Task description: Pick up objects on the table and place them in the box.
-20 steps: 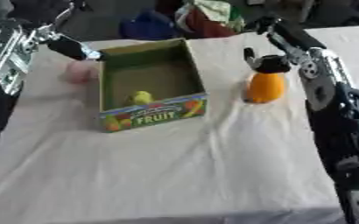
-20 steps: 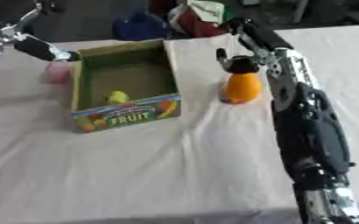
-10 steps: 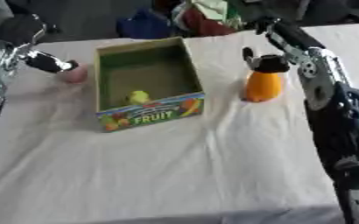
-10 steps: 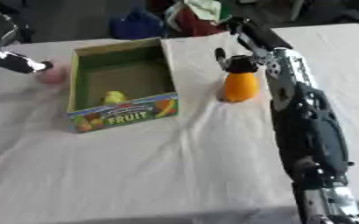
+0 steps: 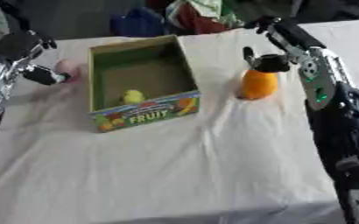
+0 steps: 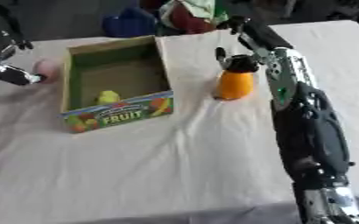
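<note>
Green box [image 5: 140, 83] (FRUIT label) holds yellow fruit [image 5: 133, 96] | right hand [image 5: 265, 62] fingers open just above orange fruit [image 5: 258, 84]

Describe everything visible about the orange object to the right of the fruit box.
The orange object is a smooth, rounded, slightly elongated fruit shape, orange with a small dark tip at its lower left. It stands on the white tablecloth, apart from the fruit box, to the box's right. The right hand is just above its top, dark fingers open; the object remains resting on the cloth.

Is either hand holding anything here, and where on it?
Right hand is open just above the orange, not holding it. Left hand is beside the pink ball; grasp unclear.
</note>
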You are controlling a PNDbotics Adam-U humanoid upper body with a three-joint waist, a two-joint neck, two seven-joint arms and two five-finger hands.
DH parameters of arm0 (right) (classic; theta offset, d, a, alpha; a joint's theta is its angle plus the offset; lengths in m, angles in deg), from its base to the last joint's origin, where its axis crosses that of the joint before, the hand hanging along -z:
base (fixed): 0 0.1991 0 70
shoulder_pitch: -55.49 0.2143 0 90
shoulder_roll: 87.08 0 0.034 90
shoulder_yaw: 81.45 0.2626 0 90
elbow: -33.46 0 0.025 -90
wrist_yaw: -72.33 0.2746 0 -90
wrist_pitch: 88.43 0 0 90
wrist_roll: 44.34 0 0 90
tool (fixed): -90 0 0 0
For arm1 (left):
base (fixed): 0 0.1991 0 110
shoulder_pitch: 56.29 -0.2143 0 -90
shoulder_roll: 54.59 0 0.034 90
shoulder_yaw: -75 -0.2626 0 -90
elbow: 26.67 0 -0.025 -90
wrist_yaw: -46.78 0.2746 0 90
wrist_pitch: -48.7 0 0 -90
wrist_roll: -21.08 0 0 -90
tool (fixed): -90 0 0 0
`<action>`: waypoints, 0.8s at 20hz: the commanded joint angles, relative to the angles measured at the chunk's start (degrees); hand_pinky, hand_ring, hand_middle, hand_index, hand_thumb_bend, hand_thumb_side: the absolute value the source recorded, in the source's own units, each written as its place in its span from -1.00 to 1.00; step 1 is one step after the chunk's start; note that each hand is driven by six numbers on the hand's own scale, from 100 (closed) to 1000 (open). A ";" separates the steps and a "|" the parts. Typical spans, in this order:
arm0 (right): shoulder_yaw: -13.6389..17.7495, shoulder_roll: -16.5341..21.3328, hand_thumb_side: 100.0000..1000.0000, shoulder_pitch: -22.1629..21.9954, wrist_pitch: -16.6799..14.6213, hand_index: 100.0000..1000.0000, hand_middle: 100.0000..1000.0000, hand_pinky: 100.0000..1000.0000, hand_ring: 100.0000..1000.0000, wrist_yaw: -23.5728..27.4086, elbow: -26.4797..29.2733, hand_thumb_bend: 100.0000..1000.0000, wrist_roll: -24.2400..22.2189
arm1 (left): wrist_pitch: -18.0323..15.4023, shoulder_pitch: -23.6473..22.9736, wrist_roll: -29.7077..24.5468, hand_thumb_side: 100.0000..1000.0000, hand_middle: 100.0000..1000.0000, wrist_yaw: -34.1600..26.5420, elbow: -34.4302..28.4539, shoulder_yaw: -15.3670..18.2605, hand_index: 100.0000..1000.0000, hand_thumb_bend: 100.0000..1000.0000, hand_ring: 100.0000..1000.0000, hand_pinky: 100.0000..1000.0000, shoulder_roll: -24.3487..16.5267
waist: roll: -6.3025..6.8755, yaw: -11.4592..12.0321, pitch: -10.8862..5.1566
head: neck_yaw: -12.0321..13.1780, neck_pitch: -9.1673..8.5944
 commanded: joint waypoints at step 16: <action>0.29 0.34 -0.63 1.95 -0.24 0.72 0.58 0.46 0.55 0.83 1.32 -1.00 -0.01 | 1.47 -0.14 1.22 -0.49 0.17 2.90 2.60 1.29 0.44 -0.32 0.17 0.28 -0.51 | -0.09 -1.17 -0.03 | 1.15 0.33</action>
